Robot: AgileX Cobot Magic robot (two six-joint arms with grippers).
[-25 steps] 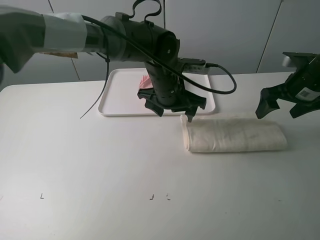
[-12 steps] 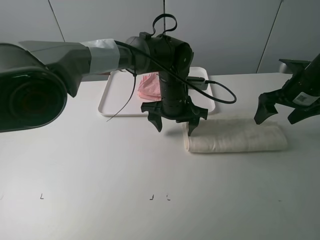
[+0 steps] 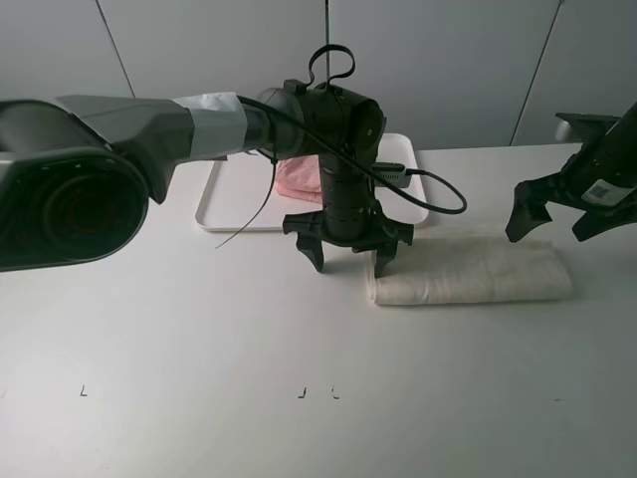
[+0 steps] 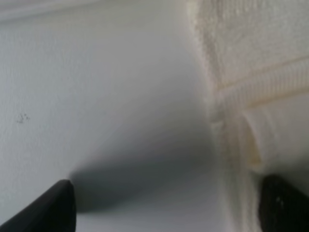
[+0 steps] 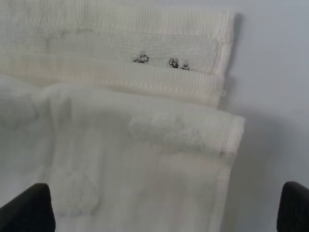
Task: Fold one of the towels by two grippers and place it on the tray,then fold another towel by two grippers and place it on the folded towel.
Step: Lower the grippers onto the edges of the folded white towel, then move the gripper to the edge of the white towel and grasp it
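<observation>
Lowered since a second ago, the left gripper [image 3: 348,261] hangs fingers-apart at the end of the folded cream-white towel [image 3: 473,274] on the table [image 3: 199,329], as does the right gripper [image 3: 549,231] at the other end, so an uneven pinch could undo the fold short of the pink towel [image 3: 297,177] on the tray [image 3: 214,211].

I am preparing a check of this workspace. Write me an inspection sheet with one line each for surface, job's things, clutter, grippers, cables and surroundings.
Surface: white table, small dark marks near its front.
Job's things: pink towel lies on the white tray; cream towel lies folded on the table in front of the tray.
Clutter: nothing seen.
Grippers: left gripper open at the cream towel's left end, contact unclear; right gripper open above its right end; both empty.
Cables: black cable loops from the left arm beside the tray.
Surroundings: grey panelled wall.
</observation>
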